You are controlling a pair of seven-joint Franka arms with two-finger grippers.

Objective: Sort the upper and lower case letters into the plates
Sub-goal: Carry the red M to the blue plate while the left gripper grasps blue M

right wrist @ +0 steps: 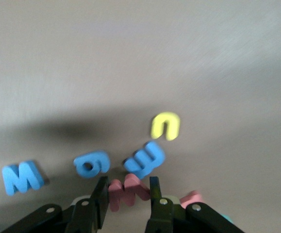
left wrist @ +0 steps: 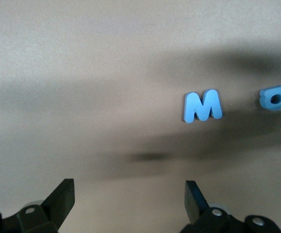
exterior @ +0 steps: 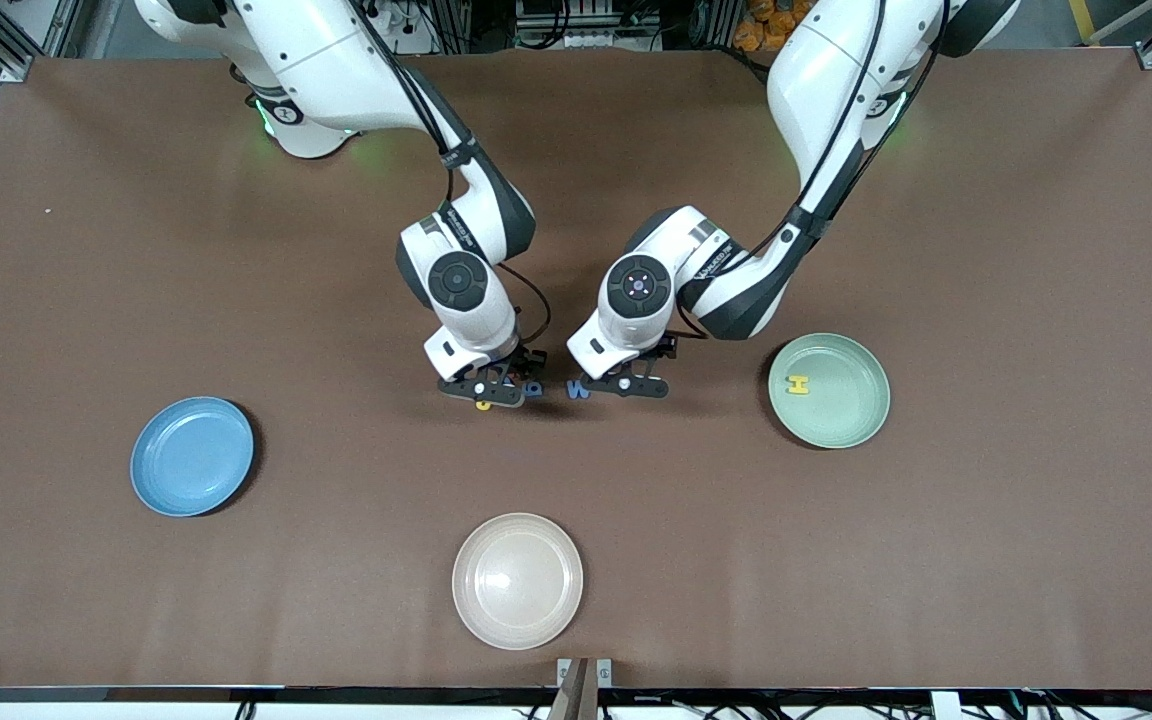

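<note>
Table (exterior: 836, 560) margins open; letters (right wrist: 140, 160) clustered centrally.

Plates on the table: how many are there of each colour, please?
Light blue plate: 1
Mint green plate: 1
Cream-beige plate: 1
Total: 3

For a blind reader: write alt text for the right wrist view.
The right gripper has its fingers closed on a pink letter on the brown table. Beside it lie a blue M, two more blue letters and a yellow letter.
</note>
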